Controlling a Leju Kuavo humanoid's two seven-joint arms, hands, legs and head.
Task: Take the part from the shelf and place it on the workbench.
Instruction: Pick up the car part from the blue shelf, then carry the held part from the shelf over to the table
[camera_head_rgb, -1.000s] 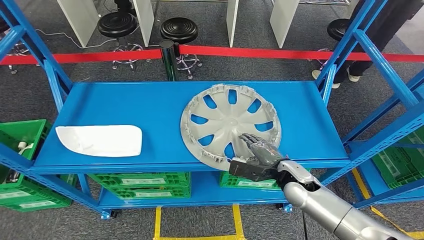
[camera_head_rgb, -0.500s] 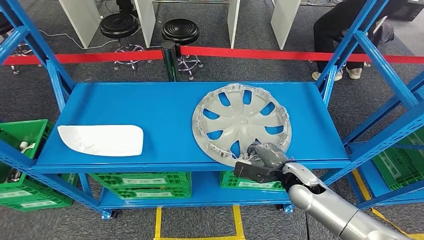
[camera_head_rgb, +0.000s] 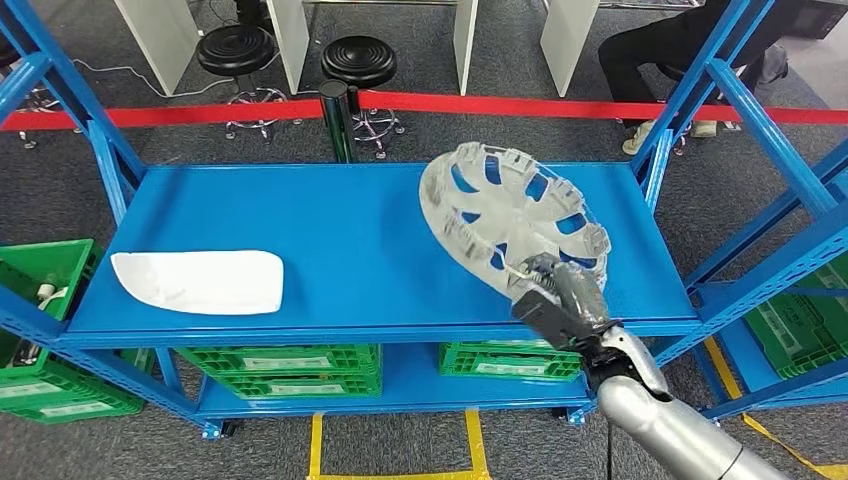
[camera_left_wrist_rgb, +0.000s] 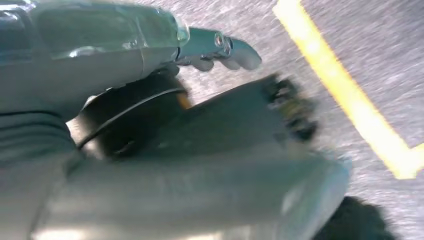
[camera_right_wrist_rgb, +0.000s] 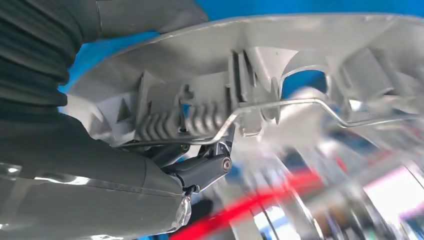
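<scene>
A silver wheel cover (camera_head_rgb: 505, 215) is tilted up off the blue shelf (camera_head_rgb: 320, 250), near its right end. My right hand (camera_head_rgb: 557, 298) grips its near rim from below. In the right wrist view the cover's ribbed inner rim (camera_right_wrist_rgb: 210, 115) and wire ring sit against my fingers (camera_right_wrist_rgb: 202, 170). A white curved panel (camera_head_rgb: 198, 281) lies flat at the shelf's left end. My left hand (camera_left_wrist_rgb: 210, 47) hangs over the grey floor, its fingers nearly straight and holding nothing.
Blue uprights (camera_head_rgb: 690, 100) frame the shelf on both sides. Green crates (camera_head_rgb: 280, 362) sit on the lower level and at the left. A red barrier tape (camera_head_rgb: 500, 103), stools (camera_head_rgb: 358, 62) and a seated person (camera_head_rgb: 680, 40) are behind. Yellow floor tape (camera_left_wrist_rgb: 350, 100) runs below.
The wheel cover went from lying flat to tilted up on edge and shifted right. My right hand closed on its near rim and rose with it.
</scene>
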